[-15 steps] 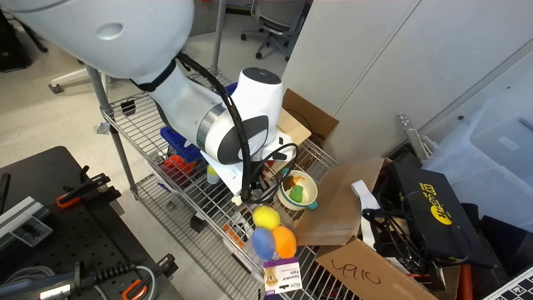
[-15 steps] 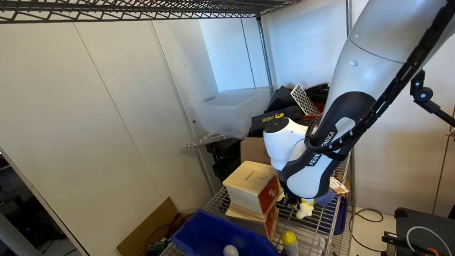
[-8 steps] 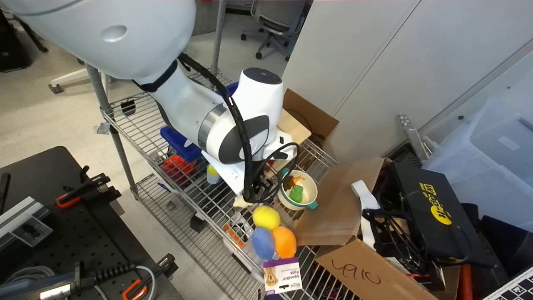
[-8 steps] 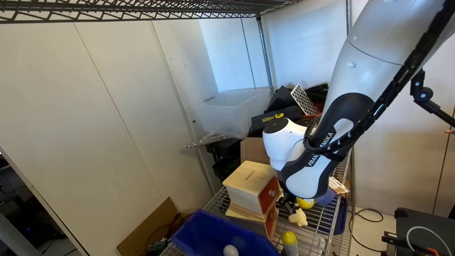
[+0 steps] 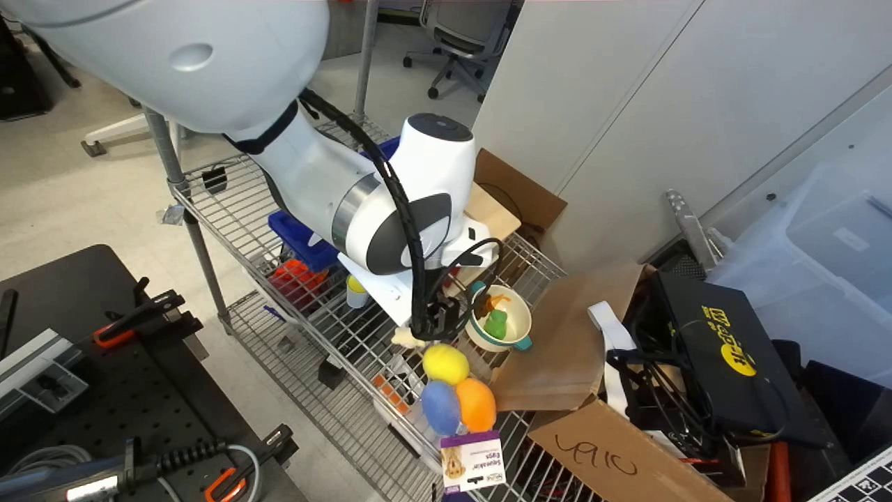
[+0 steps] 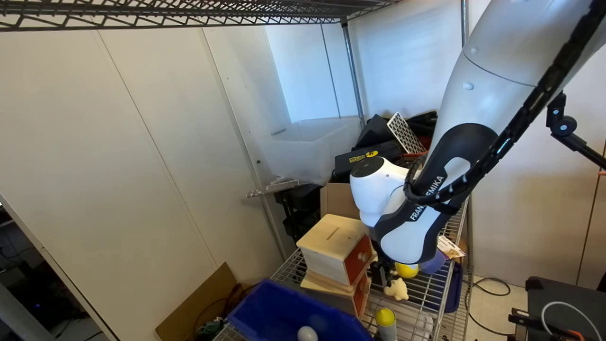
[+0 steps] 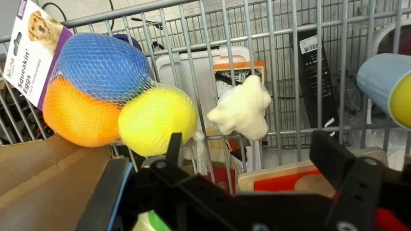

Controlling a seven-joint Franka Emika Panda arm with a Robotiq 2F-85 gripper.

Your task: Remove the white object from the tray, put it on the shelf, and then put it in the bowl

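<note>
The white object, a star-shaped lump (image 7: 242,110), lies on the wires of the grey shelf (image 7: 135,11). Ahead of it in the wrist view, my gripper (image 7: 248,139) stands open, its fingers wide apart with only air between them. Both exterior views show the white object (image 6: 396,289) just beside the fingertips. A cream bowl (image 5: 519,317) with teal handles sits close to the gripper, holding green and orange-brown pieces. In the wrist view, my gripper hides most of the bowl. At the shelf's other end is the blue tray (image 6: 265,289), with a white ball (image 6: 307,334) in it.
Netted yellow (image 7: 157,120), blue and orange eggs lie right beside the white object. Stacked wooden boxes (image 6: 331,241) with red fronts stand close to the gripper. A yellow-topped canister (image 6: 386,324) is near the shelf edge. An open cardboard box (image 5: 557,348) flanks the bowl.
The gripper has opened and let go of the white object, which has dropped slightly and turned onto the wires. The arm has shifted only a little.
</note>
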